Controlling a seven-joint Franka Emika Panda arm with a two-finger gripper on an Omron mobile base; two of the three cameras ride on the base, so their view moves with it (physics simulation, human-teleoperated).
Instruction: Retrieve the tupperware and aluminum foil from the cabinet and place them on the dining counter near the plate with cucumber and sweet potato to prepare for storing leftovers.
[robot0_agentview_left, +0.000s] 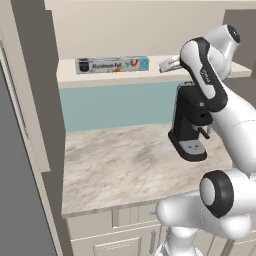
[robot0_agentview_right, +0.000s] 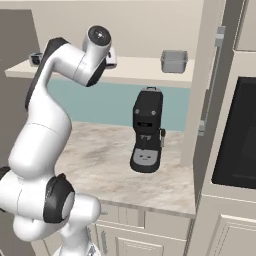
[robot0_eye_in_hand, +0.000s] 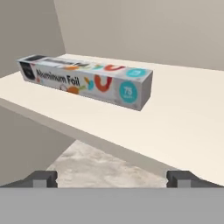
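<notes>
The aluminum foil (robot0_agentview_left: 112, 64) lies lengthwise on the cream shelf of the cabinet (robot0_agentview_left: 100, 78), with its dark end to the left and its teal end to the right. In the hand view the foil (robot0_eye_in_hand: 87, 81) sits on the shelf (robot0_eye_in_hand: 183, 118) ahead and to the left, a short gap away. My gripper (robot0_agentview_left: 164, 66) hovers just right of the foil's teal end, at shelf height. It stands open (robot0_eye_in_hand: 112, 178), with both fingertips (robot0_eye_in_hand: 43, 178) wide apart and nothing between them. The grey tupperware (robot0_agentview_right: 174, 61) stands further right on the same shelf. My gripper (robot0_agentview_right: 111, 57) is mostly hidden behind the arm.
A black coffee machine (robot0_agentview_left: 190, 122) stands on the marbled counter (robot0_agentview_left: 125, 160) under the shelf, below my hand. A teal backsplash runs behind it. A tall grey panel (robot0_agentview_left: 15, 175) bounds the left, and a wall unit with a dark oven (robot0_agentview_right: 240, 135) bounds the right.
</notes>
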